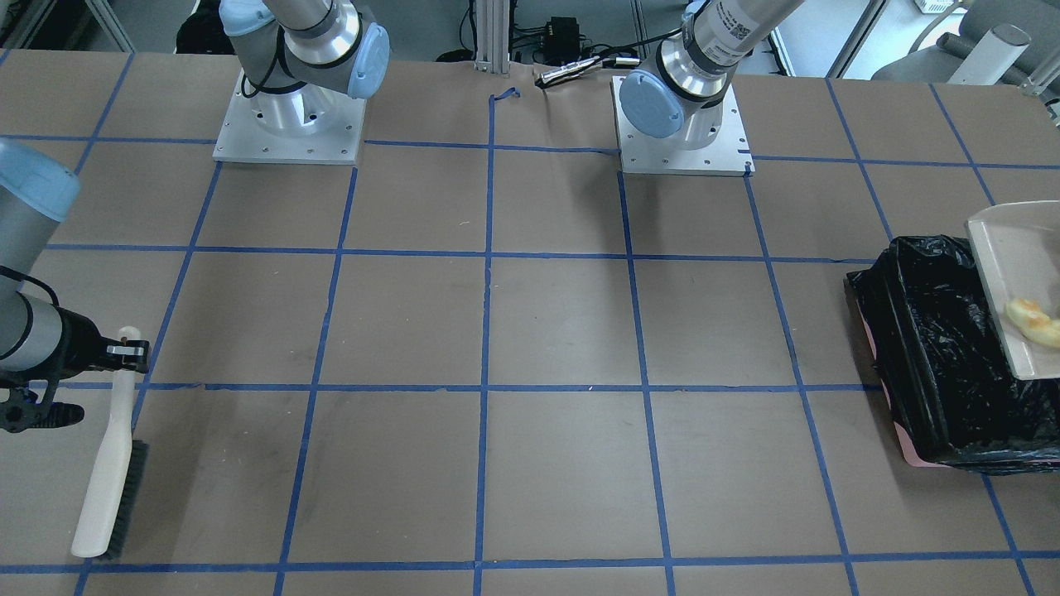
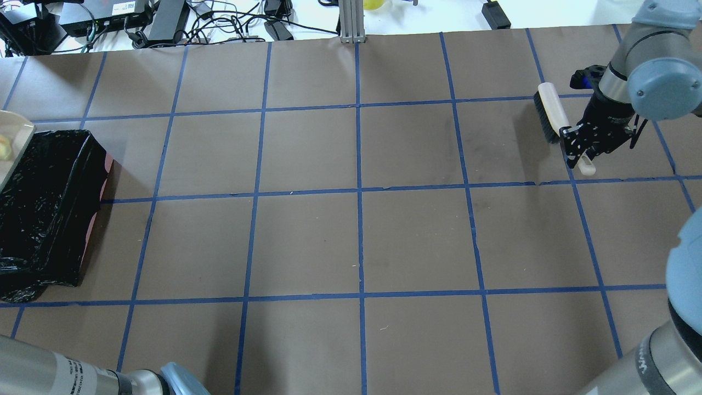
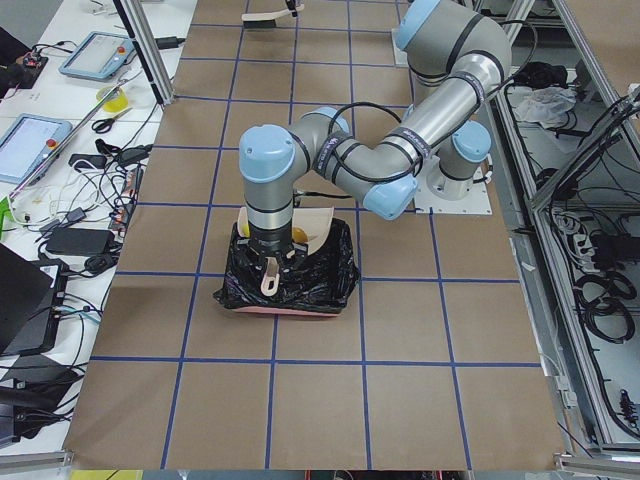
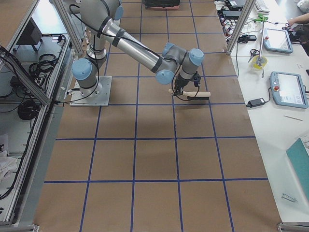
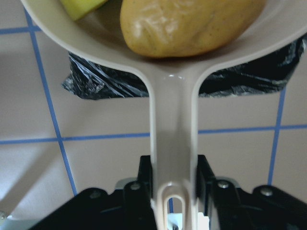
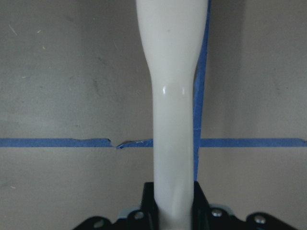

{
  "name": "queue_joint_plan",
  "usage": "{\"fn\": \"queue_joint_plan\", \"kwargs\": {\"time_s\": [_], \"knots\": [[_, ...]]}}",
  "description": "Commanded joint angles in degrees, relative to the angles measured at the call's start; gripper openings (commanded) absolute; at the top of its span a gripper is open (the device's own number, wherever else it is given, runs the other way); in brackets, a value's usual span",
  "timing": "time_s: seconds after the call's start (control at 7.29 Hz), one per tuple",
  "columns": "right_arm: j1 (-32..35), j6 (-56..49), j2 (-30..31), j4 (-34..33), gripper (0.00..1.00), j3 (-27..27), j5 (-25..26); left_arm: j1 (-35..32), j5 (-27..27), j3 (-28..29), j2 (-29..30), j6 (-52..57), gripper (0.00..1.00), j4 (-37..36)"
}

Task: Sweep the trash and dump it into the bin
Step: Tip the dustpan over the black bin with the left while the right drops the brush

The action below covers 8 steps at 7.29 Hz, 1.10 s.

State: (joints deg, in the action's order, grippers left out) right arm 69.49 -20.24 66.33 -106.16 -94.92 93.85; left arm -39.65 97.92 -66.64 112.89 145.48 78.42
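Note:
My left gripper (image 5: 173,177) is shut on the handle of the beige dustpan (image 5: 172,110) and holds the pan over the black-lined bin (image 1: 936,356). The golden-brown potato lump (image 5: 187,24) and a corner of the yellow-green sponge (image 5: 81,5) lie in the pan. The pale croissant piece (image 1: 1033,321) also lies in the pan (image 1: 1014,273). My right gripper (image 2: 581,149) is shut on the white handle of a brush (image 2: 548,112), low over the table at the far right. The handle also shows in the right wrist view (image 6: 173,96).
The bin (image 2: 44,203) stands at the table's left end with a pink edge at its base. Brown paper with a blue tape grid covers the table (image 2: 356,236). The two arm bases (image 1: 290,124) sit on plates at the robot's side.

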Motion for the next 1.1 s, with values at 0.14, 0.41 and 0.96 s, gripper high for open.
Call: {"fn": "queue_joint_plan", "kwargs": {"time_s": [0.14, 0.41, 0.96], "knots": [[-0.1, 0.3, -0.7, 0.0, 0.0, 0.0, 0.3, -2.0, 16.3, -0.5, 1.5, 4.8, 0.0, -11.5], [-0.1, 0.4, -0.8, 0.0, 0.72, 0.0, 0.4, -7.4, 25.4, -0.8, 3.6, 11.7, 0.0, -20.0], [-0.1, 0.7, 1.1, 0.9, 1.0, 1.0, 1.9, -10.0, 28.4, -0.4, 3.9, 12.6, 0.0, -20.9]]}}
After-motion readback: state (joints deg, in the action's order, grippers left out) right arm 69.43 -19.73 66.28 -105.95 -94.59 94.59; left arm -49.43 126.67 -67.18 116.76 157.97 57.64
